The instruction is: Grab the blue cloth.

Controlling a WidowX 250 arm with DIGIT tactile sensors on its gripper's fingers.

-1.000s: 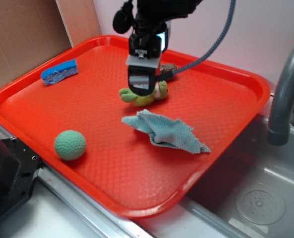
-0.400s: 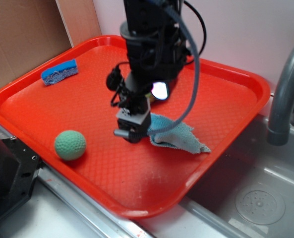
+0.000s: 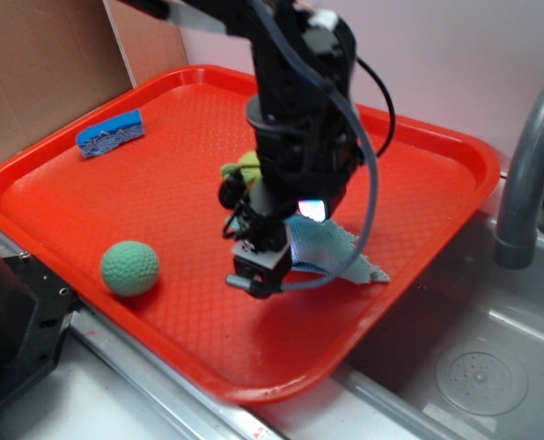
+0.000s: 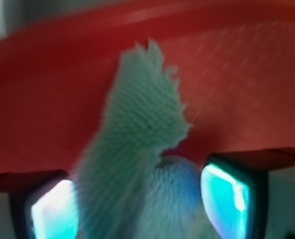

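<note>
The blue cloth lies crumpled on the red tray, right of centre, its left part hidden behind my arm. My gripper is down low at the cloth's left end. In the wrist view the cloth fills the gap between the two lit fingers, one frayed corner pointing away across the tray. The gripper stands open, its jaws wide apart on either side of the cloth and not pressed on it.
On the tray are also a green dimpled ball at the front left, a bright blue sponge at the back left, and a green plush toy behind my arm. A grey faucet and sink lie right.
My arm has dropped down onto the cloth's left end. The cloth has stayed in place.
</note>
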